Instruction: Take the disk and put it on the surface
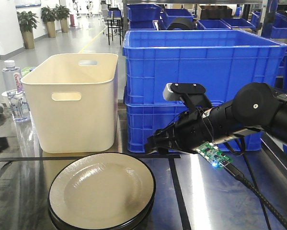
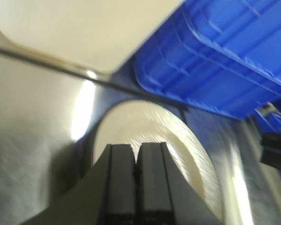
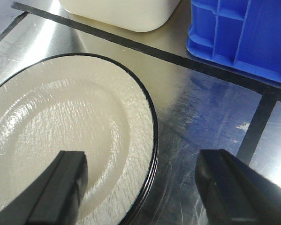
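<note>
**Q:** Where is the plate you need to pick up?

**A:** The plate (image 1: 102, 190), cream inside with a black rim, lies at the near left of the metal tabletop (image 1: 205, 201). A second black rim shows just under it, so it sits on top of another plate. In the right wrist view it fills the left half of the picture, flat and upright.

**Q:** What are your two grippers doing?

**A:** Your right gripper (image 3: 140, 183) hangs low over the tabletop at the plate's right edge. Its fingers are spread wide: the left fingertip (image 3: 60, 187) is above the plate's inner surface, the other is above bare metal to the right, and the rim lies between them. You cannot tell whether either finger touches anything. In the front view that arm reaches in from the right, with a small green circuit board (image 1: 212, 154) on its underside. Your left gripper (image 2: 136, 178) has its fingers pressed together, holding nothing, off to the left of the plate; that view is blurred.

**Q:** What else is around?

**A:** A cream tub (image 1: 74, 98) stands at the far left, close to stacked blue crates (image 1: 200, 67) to its right. A water bottle (image 1: 14, 91) stands further left. Thin black seams (image 1: 176, 191) cross the tabletop.
</note>
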Robot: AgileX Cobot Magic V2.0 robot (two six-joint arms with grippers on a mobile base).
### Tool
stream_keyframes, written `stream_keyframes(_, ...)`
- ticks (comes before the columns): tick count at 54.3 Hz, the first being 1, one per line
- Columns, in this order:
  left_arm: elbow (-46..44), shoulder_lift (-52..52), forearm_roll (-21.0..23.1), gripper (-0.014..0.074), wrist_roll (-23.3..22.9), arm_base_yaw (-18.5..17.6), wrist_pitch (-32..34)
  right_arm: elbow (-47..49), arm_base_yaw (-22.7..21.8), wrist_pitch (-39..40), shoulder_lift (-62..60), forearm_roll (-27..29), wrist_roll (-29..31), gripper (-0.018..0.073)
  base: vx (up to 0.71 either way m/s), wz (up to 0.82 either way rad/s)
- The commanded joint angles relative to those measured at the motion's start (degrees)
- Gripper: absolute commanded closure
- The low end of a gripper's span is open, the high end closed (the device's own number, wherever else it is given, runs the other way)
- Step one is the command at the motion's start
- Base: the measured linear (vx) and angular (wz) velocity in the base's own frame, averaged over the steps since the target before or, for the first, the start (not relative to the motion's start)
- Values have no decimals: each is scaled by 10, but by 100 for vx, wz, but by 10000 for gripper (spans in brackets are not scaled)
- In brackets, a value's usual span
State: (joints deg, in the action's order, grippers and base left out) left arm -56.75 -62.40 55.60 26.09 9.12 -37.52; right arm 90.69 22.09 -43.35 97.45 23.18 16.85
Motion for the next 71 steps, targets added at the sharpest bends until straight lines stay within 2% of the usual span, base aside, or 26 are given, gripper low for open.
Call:
stream_keyframes(1,13,74,-19,605,9,-20,76,20,-4,31,-28,8,0,30,0,0)
stream_keyframes(6,70,151,-106,605,1,-46,140,20,-4,31,-28,8,0,30,0,0)
stream_keyframes(12,146,235,-250,605,-47,-70,181,20,-4,31,-28,8,0,30,0,0)
stream_keyframes(21,276,369,-455,605,-222,-86,272,20,-4,31,-28,8,0,30,0,0)
stream_keyframes(25,339,423,-525,605,-294,-86,328,20,-4,31,-28,8,0,30,0,0)
stream_keyframes(28,384,462,-576,605,-326,-86,359,20,-4,31,-28,8,0,30,0,0)
stream_keyframes(32,437,506,-601,605,-346,-86,395,20,-4,31,-28,8,0,30,0,0)
stream_keyframes(46,572,605,-598,605,-349,-86,411,20,-4,31,-28,8,0,30,0,0)
stream_keyframes(60,570,644,-598,605,-349,-89,337,20,-4,32,-28,8,0,30,0,0)
stream_keyframes(71,570,638,-598,605,-349,-94,330,20,-4,30,-27,9,0,30,0,0)
